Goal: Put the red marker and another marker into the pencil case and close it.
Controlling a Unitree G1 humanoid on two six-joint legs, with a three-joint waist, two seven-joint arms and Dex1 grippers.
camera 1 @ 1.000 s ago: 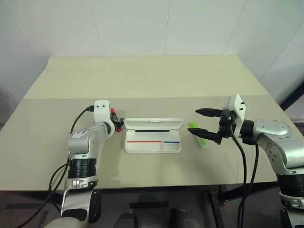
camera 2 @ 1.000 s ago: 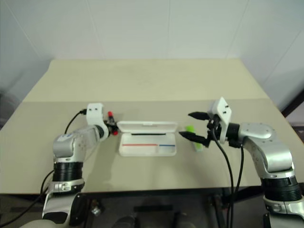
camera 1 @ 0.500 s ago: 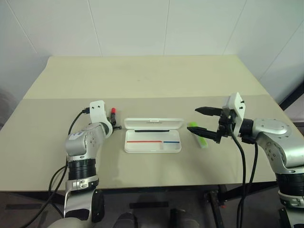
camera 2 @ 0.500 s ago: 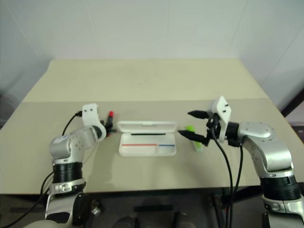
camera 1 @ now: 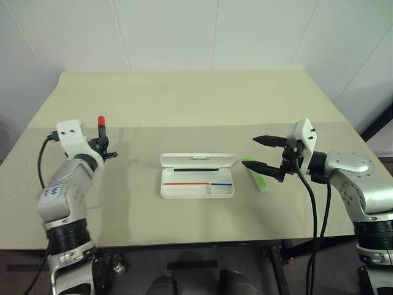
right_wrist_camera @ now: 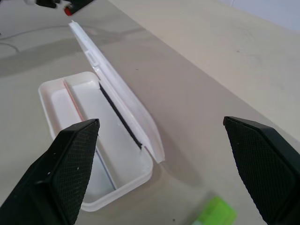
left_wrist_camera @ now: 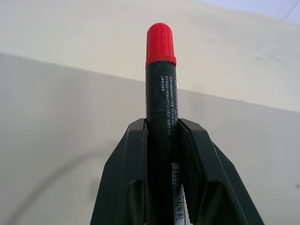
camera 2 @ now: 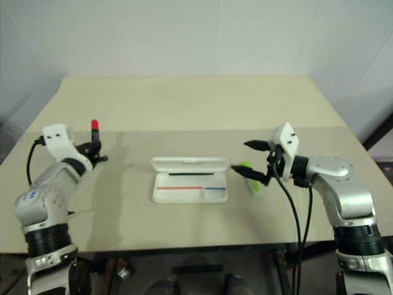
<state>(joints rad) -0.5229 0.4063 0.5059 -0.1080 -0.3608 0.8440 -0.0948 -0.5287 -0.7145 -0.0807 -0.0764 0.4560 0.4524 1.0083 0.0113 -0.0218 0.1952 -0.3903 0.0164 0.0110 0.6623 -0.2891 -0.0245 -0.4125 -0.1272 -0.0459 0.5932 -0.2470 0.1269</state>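
The red marker (camera 1: 101,128), with its black barrel and red cap, stands upright in my left gripper (left_wrist_camera: 161,124), which is shut on the barrel. It is held above the table's left side, well left of the pencil case. The white pencil case (camera 1: 196,190) lies open at the table's middle, with its lid (camera 1: 198,160) folded back and a red-and-blue stripe inside. The lime-green highlighter (camera 1: 260,178) lies on the table just right of the case. My right gripper (camera 1: 253,152) hovers wide open over the highlighter's end, touching nothing. In the right wrist view the case (right_wrist_camera: 49,91) and highlighter (right_wrist_camera: 215,211) lie between its fingers (right_wrist_camera: 70,164).
The beige table (camera 1: 196,104) stretches bare behind the case, and its front edge runs close to both arms. White walls stand behind it. Cables hang from both wrists.
My left gripper has shut on the red marker beside the case and carried it up and out to the left. The right gripper has stayed open in place.
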